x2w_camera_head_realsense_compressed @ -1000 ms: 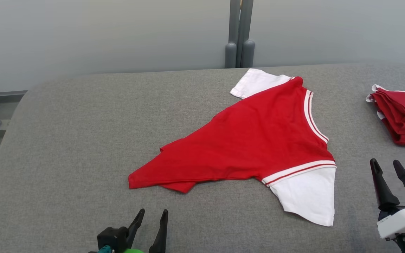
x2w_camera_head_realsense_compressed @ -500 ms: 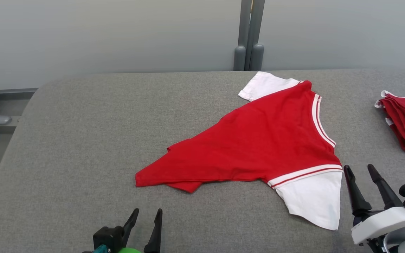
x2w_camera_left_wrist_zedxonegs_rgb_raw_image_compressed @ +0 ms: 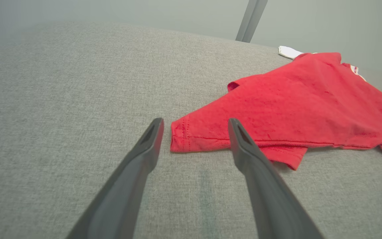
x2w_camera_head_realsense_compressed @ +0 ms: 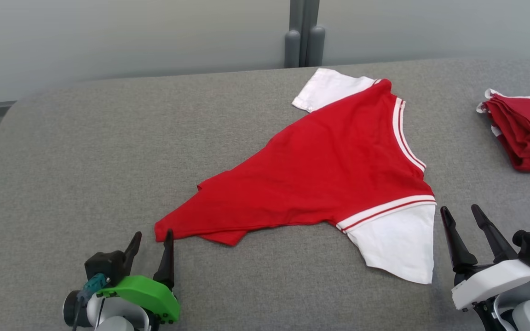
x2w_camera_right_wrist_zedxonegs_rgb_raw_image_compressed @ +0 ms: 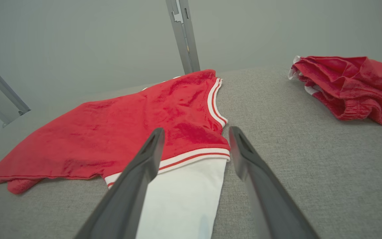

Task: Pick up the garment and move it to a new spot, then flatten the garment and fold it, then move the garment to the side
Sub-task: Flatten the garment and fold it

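The garment (x2w_camera_head_realsense_compressed: 329, 170) is a red shirt with white sleeves and white striped trim, lying partly folded over itself on the grey padded table (x2w_camera_head_realsense_compressed: 85, 151). Its red hem corner (x2w_camera_left_wrist_zedxonegs_rgb_raw_image_compressed: 181, 137) points to the near left, and one white sleeve (x2w_camera_head_realsense_compressed: 398, 243) lies at the near right. My left gripper (x2w_camera_head_realsense_compressed: 152, 236) is open just short of that hem corner, which shows between its tips (x2w_camera_left_wrist_zedxonegs_rgb_raw_image_compressed: 194, 121) in the left wrist view. My right gripper (x2w_camera_head_realsense_compressed: 460, 211) is open beside the white sleeve's right edge; in its wrist view the tips (x2w_camera_right_wrist_zedxonegs_rgb_raw_image_compressed: 194, 129) frame the sleeve's striped seam (x2w_camera_right_wrist_zedxonegs_rgb_raw_image_compressed: 194, 156). Neither holds anything.
A second pile of red and white cloth (x2w_camera_head_realsense_compressed: 527, 133) is bunched at the table's right edge. A grey post (x2w_camera_head_realsense_compressed: 304, 34) stands behind the table against the pale wall. The table's far left is bare fabric.
The head camera has shifted. My left gripper has risen further into view and come up to the red hem corner. My right gripper has moved left to the white sleeve.
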You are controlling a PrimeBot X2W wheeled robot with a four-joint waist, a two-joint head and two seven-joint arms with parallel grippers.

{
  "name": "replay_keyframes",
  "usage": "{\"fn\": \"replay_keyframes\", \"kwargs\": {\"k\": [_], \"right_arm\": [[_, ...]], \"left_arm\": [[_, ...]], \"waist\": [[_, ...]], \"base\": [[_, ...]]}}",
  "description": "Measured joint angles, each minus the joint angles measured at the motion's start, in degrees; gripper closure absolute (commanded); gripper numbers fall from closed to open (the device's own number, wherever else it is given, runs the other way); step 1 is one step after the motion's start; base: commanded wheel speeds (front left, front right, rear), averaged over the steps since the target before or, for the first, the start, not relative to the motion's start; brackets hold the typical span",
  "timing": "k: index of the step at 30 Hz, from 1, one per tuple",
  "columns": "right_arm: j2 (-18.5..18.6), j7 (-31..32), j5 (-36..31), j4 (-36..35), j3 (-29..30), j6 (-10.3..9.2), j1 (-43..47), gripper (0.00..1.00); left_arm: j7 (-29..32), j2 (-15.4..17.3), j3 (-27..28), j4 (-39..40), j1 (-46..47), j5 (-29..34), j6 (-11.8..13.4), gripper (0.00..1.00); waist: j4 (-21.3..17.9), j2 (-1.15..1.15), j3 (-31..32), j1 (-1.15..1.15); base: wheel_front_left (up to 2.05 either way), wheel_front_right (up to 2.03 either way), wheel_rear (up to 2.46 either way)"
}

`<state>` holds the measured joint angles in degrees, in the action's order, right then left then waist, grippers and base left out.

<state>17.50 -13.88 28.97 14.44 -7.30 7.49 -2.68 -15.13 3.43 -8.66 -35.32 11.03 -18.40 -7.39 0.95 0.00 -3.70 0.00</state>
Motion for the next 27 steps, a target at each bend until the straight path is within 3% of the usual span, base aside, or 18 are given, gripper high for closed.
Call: {"fn": "replay_keyframes", "kwargs": {"k": [9, 20, 23, 24, 26, 27], "right_arm": [[0.23, -0.35, 0.58, 0.32, 0.04, 0.0, -1.3, 0.0], [-0.24, -0.7, 0.42, 0.86, -0.07, 0.0, -2.38, 0.0], [-0.49, -0.83, 0.43, 1.04, -0.26, 0.0, -2.66, 0.0], [-0.51, -0.85, 0.46, 1.12, -0.31, 0.0, -2.71, 0.0], [-0.54, -0.85, 0.62, 1.36, -0.4, 0.0, -2.73, 0.0], [-0.57, -0.85, 0.65, 1.46, -0.45, 0.0, -2.74, 0.0]], "left_arm": [[0.01, 1.08, 1.56, -7.34, 4.64, -1.53, -0.01, 0.0], [0.01, 1.02, 1.52, -8.7, 6.61, -2.6, -0.01, 0.0], [0.01, 1.01, 1.51, -7.47, 6.61, -2.64, -0.01, 0.04], [0.01, 1.01, 1.45, -7.4, 6.6, -2.64, -0.01, 0.11], [0.01, 1.02, 1.34, -7.34, 6.58, -2.66, 0.0, 0.14], [0.01, 1.02, 1.22, -7.39, 6.57, -2.72, 0.0, 0.2]], "waist": [[-3.08, 0.0, -4.09, 0.0], [-3.56, 0.0, -6.73, 0.0], [-3.39, 0.0, -6.78, 0.0], [-3.36, 0.0, -6.75, 0.0], [-3.33, 0.0, -6.66, 0.0], [-3.34, 0.0, -6.62, 0.0]], "base": [[0.0, 0.0, 0.0], [0.0, 0.0, 0.0], [0.0, 0.0, 0.0], [0.0, 0.0, 0.0], [0.0, 0.0, 0.0], [0.0, 0.0, 0.0]]}}
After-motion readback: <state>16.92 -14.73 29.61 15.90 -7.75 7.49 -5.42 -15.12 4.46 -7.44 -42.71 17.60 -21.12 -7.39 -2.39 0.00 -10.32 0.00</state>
